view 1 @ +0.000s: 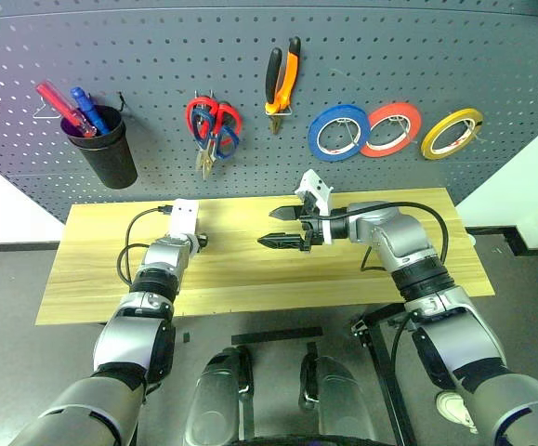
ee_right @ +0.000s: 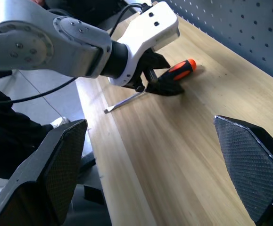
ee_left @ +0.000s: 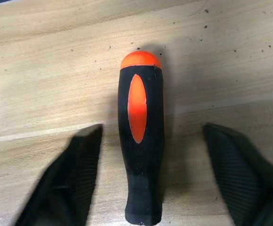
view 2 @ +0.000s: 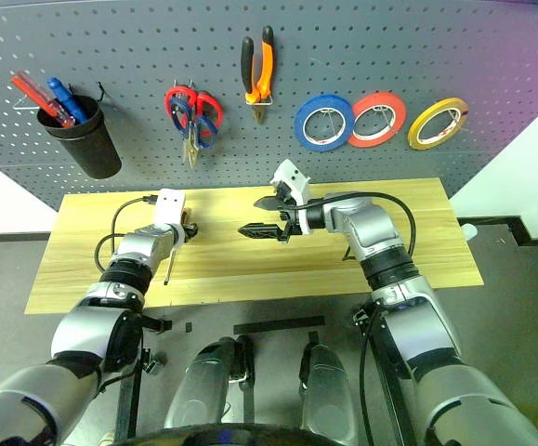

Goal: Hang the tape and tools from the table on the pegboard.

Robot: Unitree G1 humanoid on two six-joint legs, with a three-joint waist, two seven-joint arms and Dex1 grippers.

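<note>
A slim screwdriver (ee_left: pixel 141 141) with an orange-and-black handle lies flat on the light wooden table (view 1: pixel 250 279), its shaft (ee_right: pixel 124 101) pointing toward the table's front edge. My left gripper (ee_left: pixel 153 126) is low over the handle, one finger on each side with a gap to both, so it is open. My right gripper (view 1: pixel 266 228) hovers over the table's middle, pointing left, wide open and empty. On the pegboard (view 1: pixel 157 56) hang the blue tape (view 1: pixel 338 131), the orange-and-black pliers (view 1: pixel 282 79) and the dark-blue-handled scissors (view 1: pixel 227 139).
Red-handled scissors (view 1: pixel 199 116) share the hook with the blue ones. A black cup (view 1: pixel 106 149) holding red and blue handled tools hangs at the left of the board. A red-orange roll (view 1: pixel 391 128) and a yellow roll (view 1: pixel 452 133) hang right of the blue tape.
</note>
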